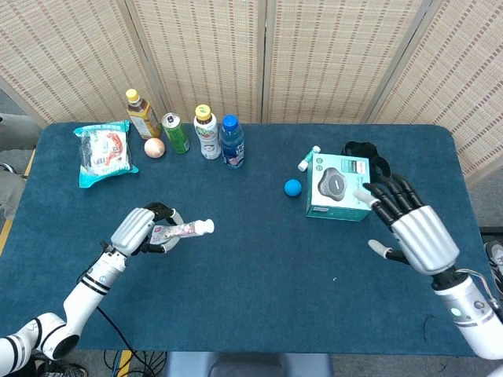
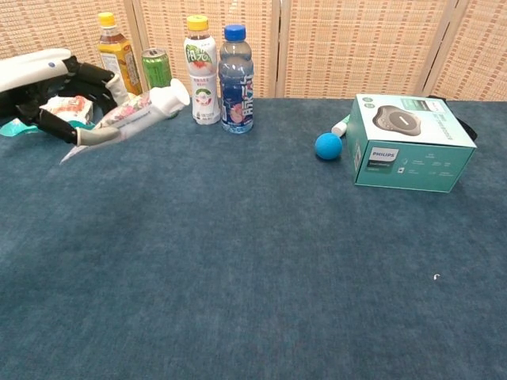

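The teal box (image 2: 412, 142) carries the brand word PHILIPS in white on its front face — plain to read in the chest view. Smaller print beside it is too fine to make out. The bottles (image 2: 201, 71), the can (image 2: 157, 70) and the tube (image 2: 131, 112) bear printed labels, perhaps lettering, but none legible.
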You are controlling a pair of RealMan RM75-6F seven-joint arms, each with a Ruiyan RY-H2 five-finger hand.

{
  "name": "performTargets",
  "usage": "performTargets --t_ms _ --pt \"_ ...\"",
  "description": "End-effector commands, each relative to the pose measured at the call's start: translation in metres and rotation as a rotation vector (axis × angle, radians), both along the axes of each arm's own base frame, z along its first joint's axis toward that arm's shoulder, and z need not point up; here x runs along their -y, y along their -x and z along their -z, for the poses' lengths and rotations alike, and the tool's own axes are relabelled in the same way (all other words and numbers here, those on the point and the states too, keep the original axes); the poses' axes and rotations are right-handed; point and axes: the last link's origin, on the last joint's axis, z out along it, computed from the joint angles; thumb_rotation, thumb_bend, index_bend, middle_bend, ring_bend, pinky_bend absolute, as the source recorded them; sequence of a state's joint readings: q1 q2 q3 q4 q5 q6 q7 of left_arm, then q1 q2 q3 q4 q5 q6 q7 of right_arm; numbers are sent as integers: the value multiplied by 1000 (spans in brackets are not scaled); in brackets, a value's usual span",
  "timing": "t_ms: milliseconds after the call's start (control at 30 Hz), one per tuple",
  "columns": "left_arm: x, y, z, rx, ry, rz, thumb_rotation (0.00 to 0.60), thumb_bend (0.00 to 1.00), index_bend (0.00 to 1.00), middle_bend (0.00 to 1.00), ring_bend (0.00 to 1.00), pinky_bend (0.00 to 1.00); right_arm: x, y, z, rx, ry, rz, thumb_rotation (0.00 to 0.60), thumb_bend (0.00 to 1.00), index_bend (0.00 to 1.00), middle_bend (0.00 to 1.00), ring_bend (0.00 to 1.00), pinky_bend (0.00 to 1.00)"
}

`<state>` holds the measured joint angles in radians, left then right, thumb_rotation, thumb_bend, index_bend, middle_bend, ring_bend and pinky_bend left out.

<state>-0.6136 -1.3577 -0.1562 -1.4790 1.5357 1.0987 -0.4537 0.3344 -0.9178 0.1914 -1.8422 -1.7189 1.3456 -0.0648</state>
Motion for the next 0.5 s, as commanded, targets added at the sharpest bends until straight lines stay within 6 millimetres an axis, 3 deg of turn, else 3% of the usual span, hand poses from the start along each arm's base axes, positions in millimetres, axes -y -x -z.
performTargets --t_ms 33,233,500 --pt "-1 -19 -6 55 72 28 600 326 657 644 430 247 13 -34 20 0 -79 -130 600 94 240 201 0 53" --pt "-2 -33 -12 111 130 42 600 326 658 644 430 247 31 -73 47 -3 -154 -249 600 93 298 222 0 58" --pt "-6 -41 -14 154 163 37 600 326 658 644 431 247 45 -105 75 -21 -164 -342 600 92 307 227 0 58"
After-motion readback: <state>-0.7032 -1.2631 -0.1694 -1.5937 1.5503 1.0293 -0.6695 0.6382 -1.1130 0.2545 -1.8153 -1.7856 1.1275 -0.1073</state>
